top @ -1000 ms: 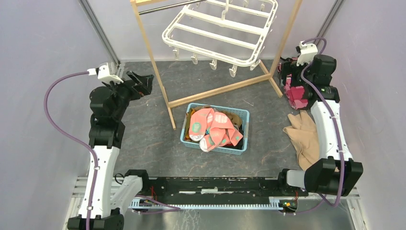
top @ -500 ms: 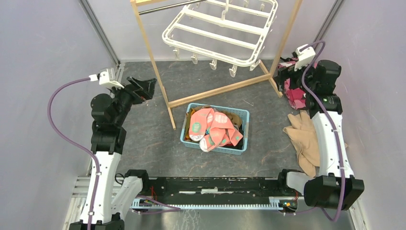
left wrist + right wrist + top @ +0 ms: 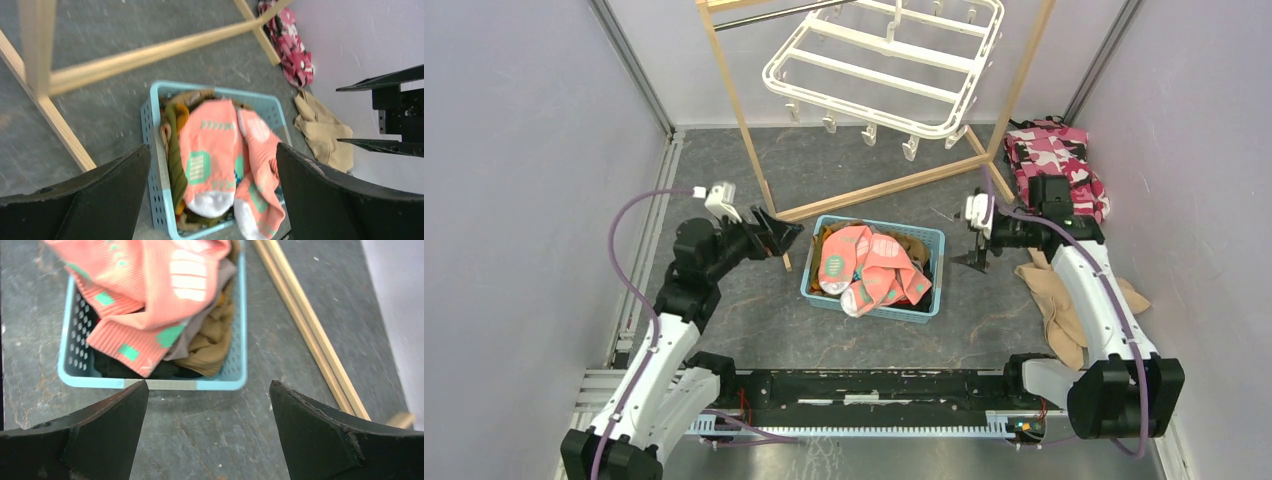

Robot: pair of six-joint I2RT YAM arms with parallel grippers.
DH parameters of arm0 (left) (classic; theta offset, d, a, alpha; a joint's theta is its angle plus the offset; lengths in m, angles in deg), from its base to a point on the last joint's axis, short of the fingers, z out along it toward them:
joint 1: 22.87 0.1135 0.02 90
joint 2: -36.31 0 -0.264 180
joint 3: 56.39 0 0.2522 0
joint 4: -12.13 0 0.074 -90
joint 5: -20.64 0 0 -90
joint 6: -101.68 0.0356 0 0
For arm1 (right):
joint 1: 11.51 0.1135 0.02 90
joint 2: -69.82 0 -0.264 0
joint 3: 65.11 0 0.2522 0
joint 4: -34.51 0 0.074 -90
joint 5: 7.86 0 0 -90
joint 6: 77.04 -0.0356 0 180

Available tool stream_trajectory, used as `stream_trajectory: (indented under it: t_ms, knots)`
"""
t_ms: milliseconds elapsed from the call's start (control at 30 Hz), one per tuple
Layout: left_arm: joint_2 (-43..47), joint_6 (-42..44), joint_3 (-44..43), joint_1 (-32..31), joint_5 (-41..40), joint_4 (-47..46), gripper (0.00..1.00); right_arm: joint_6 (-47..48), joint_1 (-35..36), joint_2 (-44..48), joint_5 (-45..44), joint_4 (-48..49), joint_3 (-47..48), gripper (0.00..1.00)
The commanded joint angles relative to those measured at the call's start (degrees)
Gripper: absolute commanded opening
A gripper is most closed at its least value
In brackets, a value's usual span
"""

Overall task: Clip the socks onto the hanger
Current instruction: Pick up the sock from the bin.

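Salmon-pink socks with teal and white patches lie heaped in a light-blue basket at the middle of the floor. The white hanger hangs tilted at the back, small clips dangling along its front rim. My left gripper hovers open just left of the basket, and in the left wrist view the socks show between its wide fingers. My right gripper is open and empty, just right of the basket. Its wrist view shows the basket rim and socks ahead of it.
A light wooden frame stand carries the hanger, and its base bar crosses the floor behind the basket. A pink camouflage cloth lies in the back right corner. A tan garment lies under the right arm. Walls close in both sides.
Both arms swung in from the outer sides toward the basket and lowered. The right arm's move uncovered the camouflage cloth. Both grippers stayed open.
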Motion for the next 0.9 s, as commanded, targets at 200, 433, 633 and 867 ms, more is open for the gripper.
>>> stream_trajectory:
  t_ms: [200, 433, 633, 867]
  knots:
    - [-0.5, -11.5, 10.4, -2.0, 2.3, -16.2, 0.99, 6.2, 13.6, 0.3, -3.4, 2.4, -5.4, 0.93]
    - [-6.2, -10.6, 6.5, -2.4, 5.2, -16.2, 0.93, -21.9, 24.7, 0.4, -13.2, 24.8, -11.1, 0.71]
    - [-6.2, -12.3, 6.9, -3.4, 3.9, -17.9, 0.91, -31.6, 29.4, 0.1, -24.9, 32.3, -14.4, 0.59]
    - [-6.1, -13.0, 7.1, -4.8, 3.9, -20.1, 0.91, -35.0, 29.9, 0.2, -30.8, 35.9, -18.4, 0.47]
